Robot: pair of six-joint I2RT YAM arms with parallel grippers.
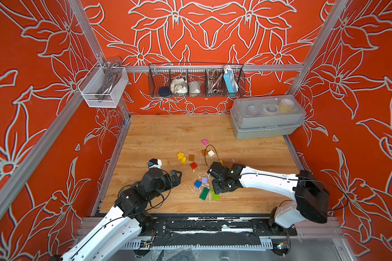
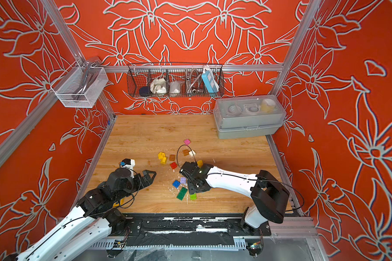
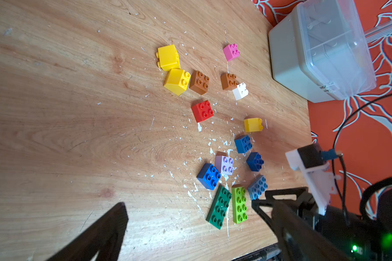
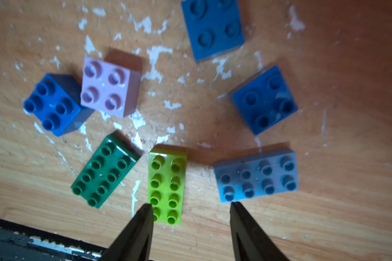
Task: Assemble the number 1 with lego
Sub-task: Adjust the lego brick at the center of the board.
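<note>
Lime plastic plate (image 4: 166, 186) at the tips of the parted, empty right gripper (image 4: 190, 204).
The lego lies loose on the wooden table (image 1: 156, 135), none joined; the left gripper (image 1: 175, 175) hangs wide open nearby. The plate looks light, stiff and slick, best pinched across its long sides. The right wrist view shows a light-blue plate (image 4: 256, 178) that the arm hides in both top views.

Wood-grain tabletop (image 1: 156, 135), scuffed w/ white flecks (image 3: 199, 127) mid-front. Loose lego on it: pink brick (image 1: 205, 142) rearmost; yellow pair (image 1: 180, 155), brown brick (image 1: 191, 157), red brick (image 1: 193, 165) mid; blue brick (image 1: 197, 184), lilac brick (image 1: 204, 180), green plate (image 1: 204, 193), lime plate (image 1: 215, 196), lt-blue plate (image 4: 256, 177) nearer front. Grey lidded box (image 1: 265, 128) at far right corner.
</note>
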